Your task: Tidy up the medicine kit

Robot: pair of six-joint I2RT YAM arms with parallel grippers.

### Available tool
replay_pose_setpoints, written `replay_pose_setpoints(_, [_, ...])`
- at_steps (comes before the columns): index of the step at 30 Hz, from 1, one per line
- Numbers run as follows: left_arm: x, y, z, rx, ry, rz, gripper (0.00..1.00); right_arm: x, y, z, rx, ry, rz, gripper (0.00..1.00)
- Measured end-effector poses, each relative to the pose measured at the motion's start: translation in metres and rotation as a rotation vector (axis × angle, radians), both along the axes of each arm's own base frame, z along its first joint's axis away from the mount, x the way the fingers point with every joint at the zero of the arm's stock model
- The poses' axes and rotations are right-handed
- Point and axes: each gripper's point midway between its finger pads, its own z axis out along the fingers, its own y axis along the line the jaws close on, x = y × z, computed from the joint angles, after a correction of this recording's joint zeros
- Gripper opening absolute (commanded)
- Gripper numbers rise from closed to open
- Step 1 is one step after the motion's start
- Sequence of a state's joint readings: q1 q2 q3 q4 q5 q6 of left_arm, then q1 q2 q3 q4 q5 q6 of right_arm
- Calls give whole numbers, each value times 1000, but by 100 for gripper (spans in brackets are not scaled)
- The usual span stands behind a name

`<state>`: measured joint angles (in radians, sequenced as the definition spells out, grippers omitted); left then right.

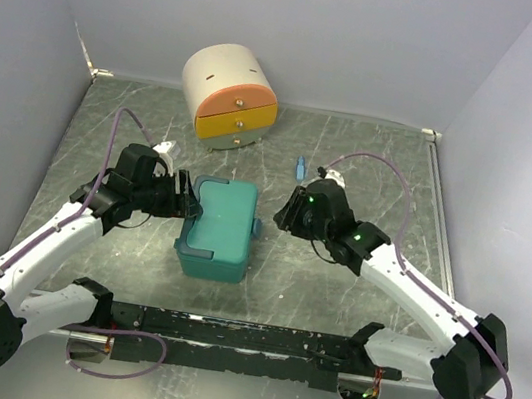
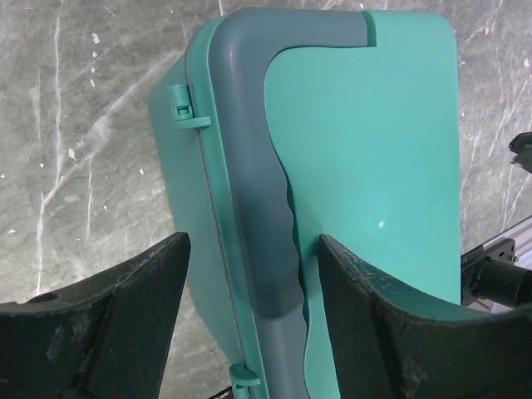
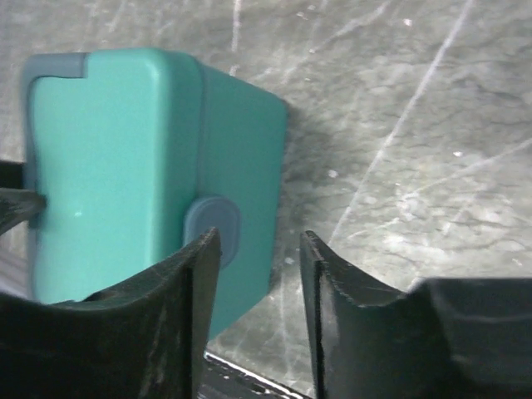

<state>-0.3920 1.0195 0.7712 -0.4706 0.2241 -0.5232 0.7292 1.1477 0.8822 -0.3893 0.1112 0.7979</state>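
Observation:
The teal-green medicine kit (image 1: 219,228) lies flat in the middle of the table with its lid shut. My left gripper (image 1: 189,206) is open at the kit's left edge. In the left wrist view its fingers (image 2: 133,299) stand either side of the kit's grey handle (image 2: 249,125) without closing on it; the kit (image 2: 366,150) fills that view. My right gripper (image 1: 282,214) is open and empty just off the kit's right side. In the right wrist view (image 3: 259,249) its left finger is near the grey-blue oval latch (image 3: 214,229) on the kit's side wall (image 3: 108,150).
A cream rounded cabinet (image 1: 229,93) with orange and yellow drawers stands at the back. A small blue object (image 1: 299,167) lies on the table behind my right gripper. A black rail (image 1: 244,336) runs along the near edge. White walls enclose the table.

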Motion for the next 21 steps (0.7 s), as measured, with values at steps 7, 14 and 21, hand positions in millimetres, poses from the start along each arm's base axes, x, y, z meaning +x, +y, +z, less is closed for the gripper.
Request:
replay_pose_setpoints(7, [0,0,0,0,0,0,73,0,-13,-49,-199,108,6,30])
replay_pose_setpoints(14, [0,0,0,0,0,0,73,11,8,-44,-305,104,91,26])
replay_pose_setpoints(21, [0,0,0,-1,0,-1,72,5,27,-54,-361,117,165,21])
